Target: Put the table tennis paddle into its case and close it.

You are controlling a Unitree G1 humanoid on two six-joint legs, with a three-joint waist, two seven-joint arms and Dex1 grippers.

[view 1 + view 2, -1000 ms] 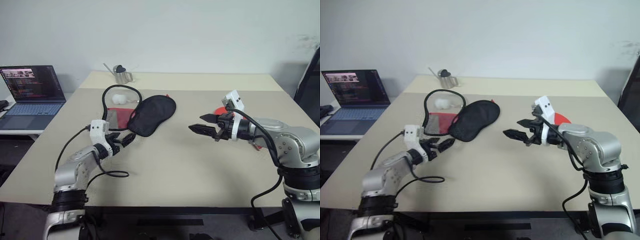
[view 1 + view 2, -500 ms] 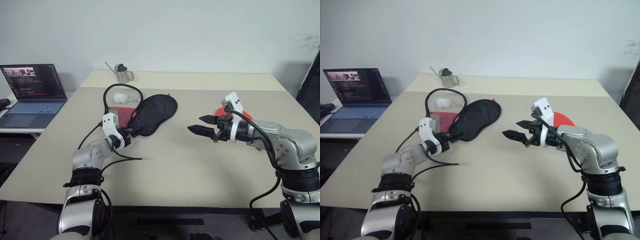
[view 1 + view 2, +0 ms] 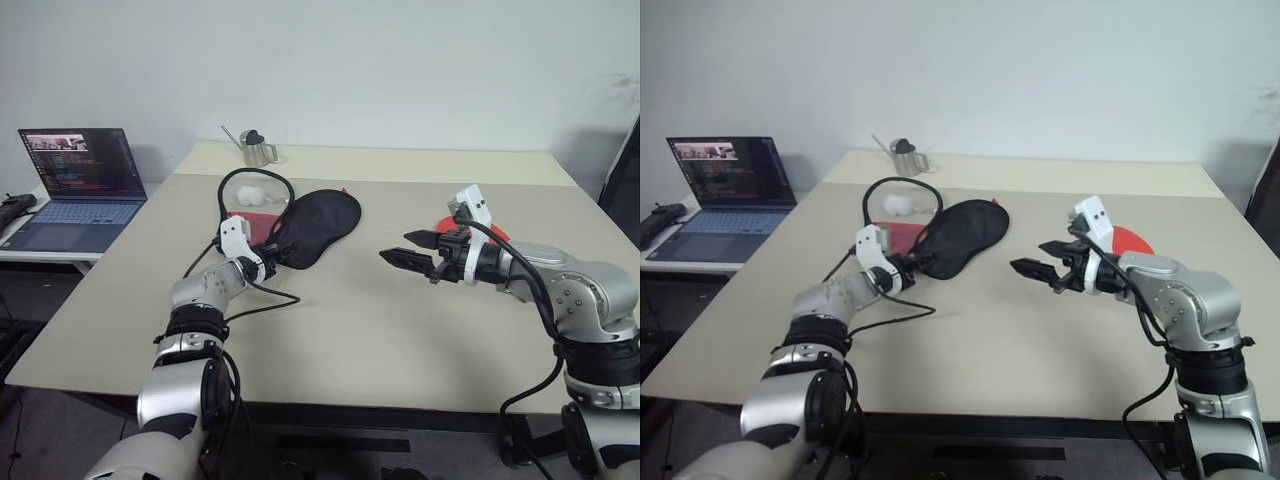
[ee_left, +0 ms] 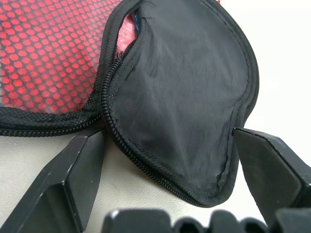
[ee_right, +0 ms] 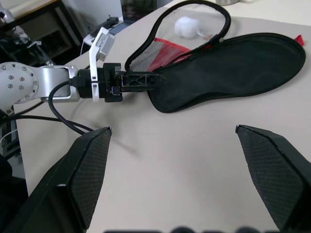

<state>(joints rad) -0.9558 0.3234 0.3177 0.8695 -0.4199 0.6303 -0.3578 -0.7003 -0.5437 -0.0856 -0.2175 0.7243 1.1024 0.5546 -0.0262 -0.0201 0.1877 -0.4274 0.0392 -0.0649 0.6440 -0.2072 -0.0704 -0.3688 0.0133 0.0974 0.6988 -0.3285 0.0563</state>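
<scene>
The soft paddle-shaped zip case point(image 3: 310, 228), black fabric on its upper flap with black edging, lies opened on the beige tabletop point(image 3: 380, 330), its red half under black mesh spread beside the flap on the laptop side, with the unzipped edging standing up in a loop behind it. The left tool point(image 3: 272, 249) sits at the near narrow end of the case, its arm stretched forward low over the tabletop with the elbow bent and a black cable trailing from the wrist; in the left wrist view its two black fingers point(image 4: 73, 179) stand spread wide, released, one on either side of the flap's tip with the zip teeth running between them, and I cannot tell whether they touch the fabric. The table tennis paddle with its round red rubber face point(image 3: 440, 220) lies well apart from the case, on its right side, mostly hidden behind the right arm. The right tool point(image 3: 402, 250) hangs above the tabletop between the case and the paddle, forearm reaching in from the right edge and pointing roughly level toward the case, its fingers parted and grasping nothing. Within the loop of black edging rests a small white fluffy ball point(image 3: 249, 194), and farther back a small metal watering can point(image 3: 256, 148). Left of the case, off the tabletop on a lower surface, stands an open laptop with a lit screen point(image 3: 75, 160).
</scene>
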